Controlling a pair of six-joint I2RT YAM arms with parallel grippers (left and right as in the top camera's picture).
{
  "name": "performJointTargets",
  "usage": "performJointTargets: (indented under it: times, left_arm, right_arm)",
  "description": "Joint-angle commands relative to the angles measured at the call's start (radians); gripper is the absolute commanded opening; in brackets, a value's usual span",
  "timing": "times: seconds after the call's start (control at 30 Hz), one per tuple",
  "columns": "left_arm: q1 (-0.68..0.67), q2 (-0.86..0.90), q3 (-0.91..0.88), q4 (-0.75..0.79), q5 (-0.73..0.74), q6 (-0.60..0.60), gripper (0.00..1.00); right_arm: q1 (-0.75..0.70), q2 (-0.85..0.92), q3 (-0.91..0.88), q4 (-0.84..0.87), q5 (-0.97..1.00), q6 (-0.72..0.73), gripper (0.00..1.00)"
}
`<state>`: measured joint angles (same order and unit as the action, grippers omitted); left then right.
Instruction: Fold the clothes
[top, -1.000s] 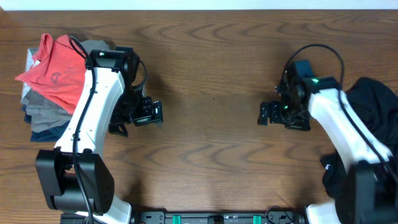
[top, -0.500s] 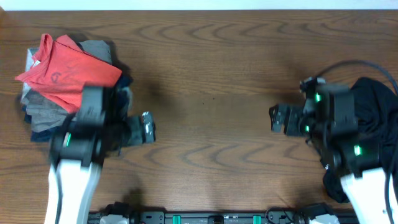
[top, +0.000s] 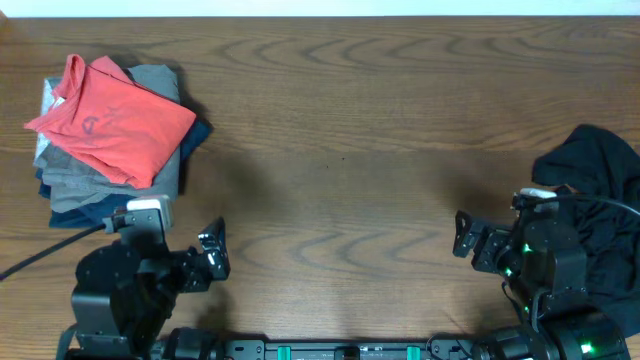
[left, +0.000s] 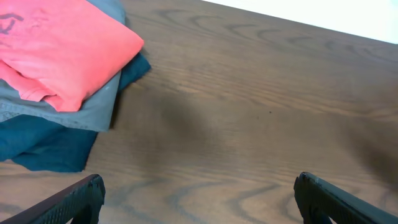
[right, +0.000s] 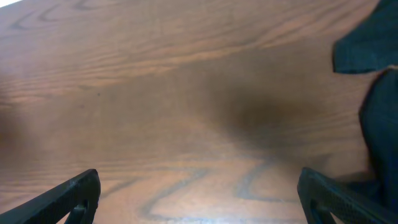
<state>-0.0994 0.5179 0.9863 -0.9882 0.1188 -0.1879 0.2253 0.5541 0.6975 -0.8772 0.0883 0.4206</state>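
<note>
Far left: coral-red T-shirt (top: 110, 118), folded, topping grey garment (top: 85, 185) and navy garment (top: 70, 212), evidently the finished pile. Left gripper (top: 214, 252): jaws wide, empty. Right gripper (top: 462, 236): wide, empty. Far right: black garment (top: 598, 185), crumpled, apparently awaiting folding.

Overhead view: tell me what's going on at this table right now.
Nothing is being handled at this moment. The left gripper and the right gripper sit near the front edge of the table, both open and empty. The coral-red T-shirt looks folded and lies on top of a pile with a grey garment and a navy garment at the far left. The black garment lies crumpled at the right edge, beside the right arm.
</note>
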Motion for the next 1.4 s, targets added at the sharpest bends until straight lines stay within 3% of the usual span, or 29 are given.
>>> performJointTargets:
  times: [0.0, 0.53, 0.8, 1.07, 1.37]
  left_arm:
    - [0.002, -0.005, -0.016, -0.002, -0.019, -0.012, 0.98]
    - [0.002, -0.005, -0.016, -0.002, -0.019, -0.012, 0.98]
    - [0.002, -0.005, -0.016, -0.002, -0.019, -0.012, 0.98]
    - [0.002, -0.005, -0.016, -0.002, -0.019, -0.012, 0.98]
    - [0.002, -0.005, -0.016, -0.002, -0.019, -0.012, 0.98]
  right_arm:
    - [0.011, -0.001, -0.01, -0.018, 0.027, 0.02, 0.99]
    - [0.011, -0.002, -0.01, -0.048, 0.027, 0.02, 0.99]
    - [-0.028, -0.103, -0.037, -0.048, 0.042, 0.014, 0.99]
    - [-0.107, -0.333, -0.256, 0.255, -0.158, -0.262, 0.99]
    - [-0.134, -0.549, -0.531, 0.66, -0.143, -0.266, 0.99]
